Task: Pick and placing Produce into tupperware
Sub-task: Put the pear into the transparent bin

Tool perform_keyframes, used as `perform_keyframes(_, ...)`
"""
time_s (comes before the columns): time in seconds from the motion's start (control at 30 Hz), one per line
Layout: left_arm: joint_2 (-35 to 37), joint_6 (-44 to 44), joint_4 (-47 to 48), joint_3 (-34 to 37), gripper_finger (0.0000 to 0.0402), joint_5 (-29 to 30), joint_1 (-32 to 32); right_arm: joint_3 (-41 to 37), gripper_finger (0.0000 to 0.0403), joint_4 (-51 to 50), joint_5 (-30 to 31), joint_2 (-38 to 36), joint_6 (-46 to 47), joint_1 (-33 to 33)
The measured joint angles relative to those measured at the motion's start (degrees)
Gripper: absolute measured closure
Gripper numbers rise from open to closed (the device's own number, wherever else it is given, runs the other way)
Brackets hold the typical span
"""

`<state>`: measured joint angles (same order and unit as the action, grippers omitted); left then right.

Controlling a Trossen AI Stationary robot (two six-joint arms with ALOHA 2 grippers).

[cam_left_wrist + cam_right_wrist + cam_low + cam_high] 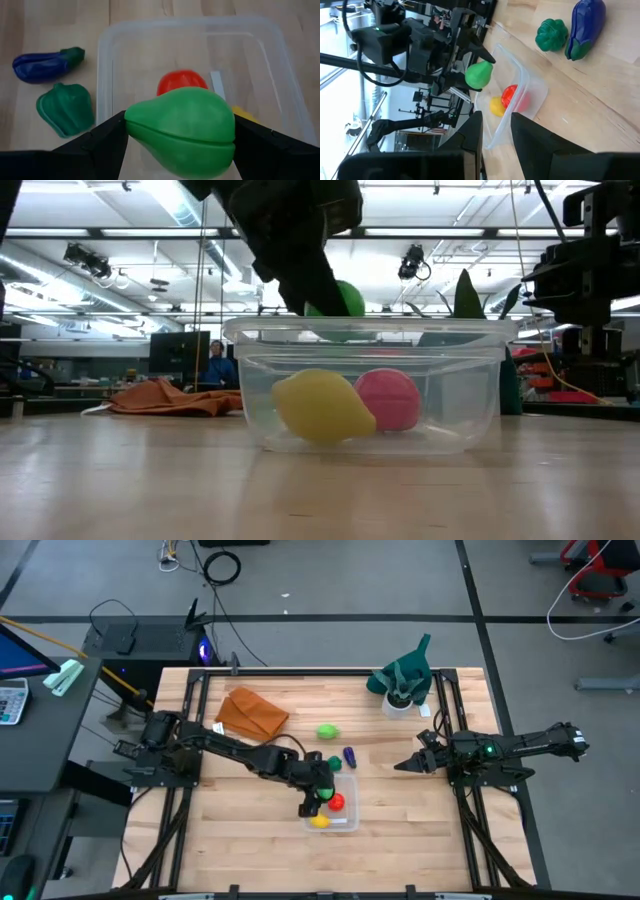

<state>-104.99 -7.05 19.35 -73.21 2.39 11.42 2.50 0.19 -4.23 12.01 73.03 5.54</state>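
Observation:
My left gripper [316, 798] is shut on a light green pear [180, 131] over the clear tub [348, 818]. In the low view the pear [345, 298] is at the height of the tub's rim [370, 328]. A red fruit [182, 82] and a yellow one [320, 406] lie on the tub's floor. A dark green pepper [65, 107], a purple eggplant [47, 65] and another light green piece [327, 731] lie on the table on the tub's far side. My right gripper [405, 767] hovers open and empty to the tub's right. My left gripper pinches the pear between its two fingers, one at its narrow end and one at its wide end. The fingers [107, 137] come from above, slanting down. The pear lies sideways in the hold, lifted clear above the tub's floor.
An orange-brown cloth [250, 712] lies at the far left of the table. A dark green cloth with a white cup [402, 688] stands at the far right. Bare wood stretches along the table's near side.

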Motion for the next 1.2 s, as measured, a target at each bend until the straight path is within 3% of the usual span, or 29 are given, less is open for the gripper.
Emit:
perform_keyframes(0.47, -2.13, 0.43, 5.7, -0.48, 0.0098, -3.91, -0.02, 0.0, 0.0334, -0.31, 0.0, 0.03, -0.15, 0.0)
perform_keyframes(1.2, -3.8, 0.26, 2.8, -0.57, 0.0084, -4.21, 0.32, 0.0, 0.0334, 0.29, 0.76, 0.83, -0.11, -0.02)
